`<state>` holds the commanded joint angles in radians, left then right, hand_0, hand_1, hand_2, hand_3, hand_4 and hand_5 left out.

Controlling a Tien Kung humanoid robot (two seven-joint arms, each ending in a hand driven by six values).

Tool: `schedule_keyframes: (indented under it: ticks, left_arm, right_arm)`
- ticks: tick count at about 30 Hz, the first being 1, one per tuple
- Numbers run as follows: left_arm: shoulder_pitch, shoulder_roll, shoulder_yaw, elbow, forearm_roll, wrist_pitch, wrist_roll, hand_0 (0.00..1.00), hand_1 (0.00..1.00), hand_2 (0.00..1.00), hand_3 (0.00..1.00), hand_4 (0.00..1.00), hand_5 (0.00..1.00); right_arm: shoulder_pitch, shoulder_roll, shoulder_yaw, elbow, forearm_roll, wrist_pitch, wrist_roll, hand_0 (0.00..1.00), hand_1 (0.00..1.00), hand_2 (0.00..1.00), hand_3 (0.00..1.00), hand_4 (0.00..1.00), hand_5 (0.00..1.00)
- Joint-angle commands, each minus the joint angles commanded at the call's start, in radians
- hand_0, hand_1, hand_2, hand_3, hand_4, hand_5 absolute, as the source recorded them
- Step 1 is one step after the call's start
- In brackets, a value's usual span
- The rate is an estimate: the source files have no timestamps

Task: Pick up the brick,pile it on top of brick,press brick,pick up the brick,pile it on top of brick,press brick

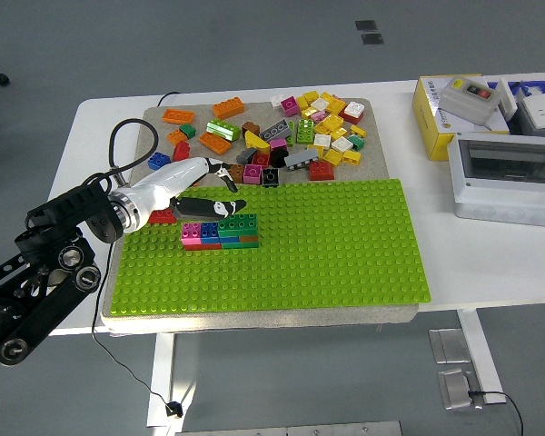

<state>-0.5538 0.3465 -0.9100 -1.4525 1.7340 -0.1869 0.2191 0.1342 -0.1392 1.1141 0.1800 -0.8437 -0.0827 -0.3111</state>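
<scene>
A small stack of bricks (221, 232) stands on the green baseplate (345, 245) near its back left: pink, blue and red bricks below, a green brick (239, 223) on top. My left hand (220, 191), white with dark fingertips, reaches in from the left. Its thumb (209, 209) lies across the top of the stack. The other fingers (222, 171) stretch out above and behind it, holding nothing. A red brick (162, 216) lies just under the wrist at the plate's left edge. The right hand is out of view.
Many loose bricks (291, 136) lie on the grey mat (154, 113) behind the baseplate. A yellow box (436, 123) with a grey switch and a grey case with a clear lid (509, 177) stand at the right. A black cable (127, 136) loops at the left.
</scene>
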Motion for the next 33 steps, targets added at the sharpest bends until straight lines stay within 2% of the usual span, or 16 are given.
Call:
schedule_keyframes:
  ticks: [2, 3, 8, 9, 14, 15, 17, 20, 21, 24, 26, 27, 28, 32, 33]
  left_arm:
    - [0.027, 0.011, -0.036, -0.008, 0.002, 0.026, -0.027, 0.980, 0.945, 0.913, 0.639, 0.738, 0.585]
    - [0.043, 0.019, -0.055, -0.011, 0.003, 0.045, -0.047, 0.975, 0.939, 0.912, 0.691, 0.681, 0.519]
    - [0.082, 0.050, -0.095, -0.012, 0.010, 0.127, -0.135, 0.975, 0.939, 0.912, 0.691, 0.681, 0.519]
    - [0.084, 0.054, -0.097, -0.011, 0.011, 0.139, -0.148, 0.968, 0.920, 0.894, 0.670, 0.603, 0.436]
    - [0.097, 0.078, -0.106, 0.006, 0.017, 0.212, -0.226, 0.968, 0.920, 0.894, 0.670, 0.603, 0.436]
    - [0.099, 0.084, -0.104, 0.014, 0.021, 0.230, -0.243, 0.962, 0.919, 0.897, 0.671, 0.586, 0.409]
    - [0.098, 0.092, -0.099, 0.036, 0.035, 0.259, -0.270, 0.962, 0.919, 0.897, 0.671, 0.586, 0.409]
    - [0.097, 0.093, -0.098, 0.064, 0.053, 0.283, -0.292, 0.962, 0.919, 0.897, 0.671, 0.586, 0.409]
    - [0.098, 0.092, -0.098, 0.072, 0.059, 0.288, -0.297, 0.963, 0.920, 0.900, 0.684, 0.564, 0.371]
    - [0.097, 0.093, -0.097, 0.089, 0.075, 0.304, -0.301, 0.963, 0.920, 0.900, 0.684, 0.564, 0.371]
    - [0.101, 0.103, -0.095, 0.089, 0.097, 0.312, -0.269, 0.963, 0.920, 0.900, 0.684, 0.564, 0.371]
    - [0.105, 0.107, -0.096, 0.087, 0.107, 0.313, -0.253, 0.980, 0.929, 0.907, 0.730, 0.574, 0.349]
    - [0.111, 0.113, -0.098, 0.083, 0.114, 0.314, -0.239, 0.980, 0.929, 0.907, 0.730, 0.574, 0.349]
    - [0.137, 0.131, -0.110, 0.079, 0.124, 0.317, -0.220, 0.980, 0.929, 0.907, 0.730, 0.574, 0.349]
    - [0.142, 0.133, -0.115, 0.087, 0.126, 0.318, -0.223, 0.983, 0.929, 0.911, 0.764, 0.596, 0.323]
  right_arm:
    - [-0.006, 0.000, -0.038, 0.000, 0.041, -0.008, 0.008, 0.695, 0.630, 0.451, 0.755, 0.636, 0.998]
    - [-0.009, 0.000, -0.064, 0.000, 0.069, -0.017, 0.013, 0.693, 0.631, 0.458, 0.756, 0.627, 0.998]
    - [-0.015, 0.004, -0.149, 0.000, 0.172, -0.044, 0.013, 0.693, 0.631, 0.458, 0.756, 0.627, 0.998]
    - [-0.014, 0.005, -0.150, 0.000, 0.175, -0.046, 0.010, 0.695, 0.632, 0.459, 0.756, 0.628, 0.998]
    - [-0.012, 0.014, -0.121, 0.000, 0.148, -0.046, -0.013, 0.695, 0.632, 0.459, 0.756, 0.628, 0.998]
    - [-0.012, 0.016, -0.117, 0.000, 0.144, -0.045, -0.016, 0.693, 0.635, 0.533, 0.757, 0.624, 0.998]
    - [-0.013, 0.020, -0.108, 0.000, 0.138, -0.042, -0.025, 0.693, 0.635, 0.533, 0.757, 0.624, 0.998]
    - [-0.012, 0.024, -0.088, 0.000, 0.115, -0.039, -0.036, 0.693, 0.635, 0.533, 0.757, 0.624, 0.998]
    - [-0.011, 0.024, -0.077, 0.000, 0.103, -0.038, -0.039, 0.698, 0.635, 0.570, 0.762, 0.623, 0.998]
    - [-0.010, 0.027, -0.052, 0.000, 0.076, -0.038, -0.045, 0.698, 0.635, 0.570, 0.762, 0.623, 0.998]
    - [-0.009, 0.029, -0.028, 0.000, 0.053, -0.034, -0.052, 0.698, 0.635, 0.570, 0.762, 0.623, 0.998]
    - [-0.008, 0.029, -0.016, 0.000, 0.043, -0.029, -0.058, 0.698, 0.637, 0.581, 0.777, 0.626, 0.998]
    - [-0.007, 0.029, -0.002, 0.000, 0.034, -0.019, -0.068, 0.698, 0.637, 0.581, 0.777, 0.626, 0.998]
    - [-0.005, 0.024, 0.006, 0.000, 0.047, 0.017, -0.100, 0.698, 0.637, 0.581, 0.777, 0.626, 0.998]
    - [-0.005, 0.023, 0.003, 0.000, 0.054, 0.022, -0.106, 0.713, 0.657, 0.613, 0.826, 0.628, 0.998]
